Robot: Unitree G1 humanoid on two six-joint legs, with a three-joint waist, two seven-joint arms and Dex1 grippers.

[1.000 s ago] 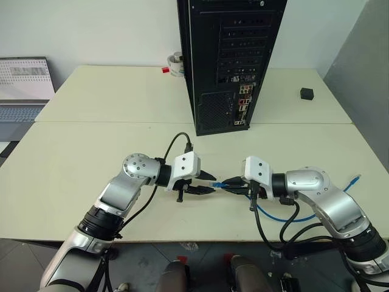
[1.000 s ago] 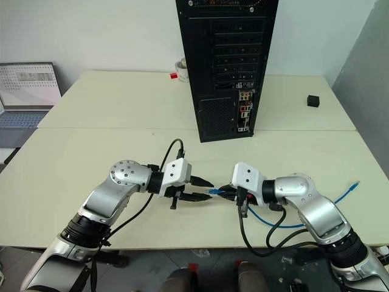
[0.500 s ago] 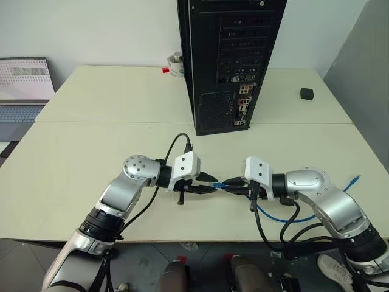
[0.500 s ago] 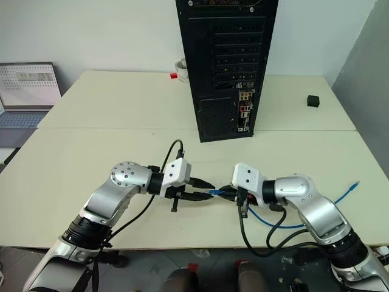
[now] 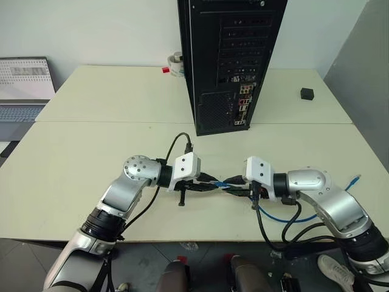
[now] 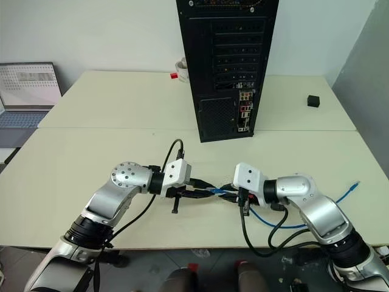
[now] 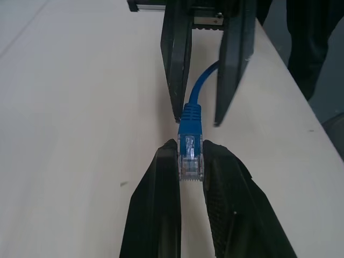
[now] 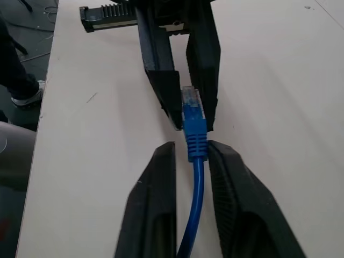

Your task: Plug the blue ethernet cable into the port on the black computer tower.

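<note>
Both grippers are met nose to nose low over the near table (image 5: 73, 158), in front of the tower (image 5: 228, 61). The cable's (image 8: 194, 188) clear plug (image 7: 190, 157) is pinched between the closed fingers of the left gripper (image 7: 190, 161). The right gripper (image 8: 191, 153) is seen parted, its fingers standing either side of the cord just behind the blue boot without clamping it. The rest of the cord is trailed to the right in a loop on the table top. The tower stands upright on the far table, rear ports facing the robot.
</note>
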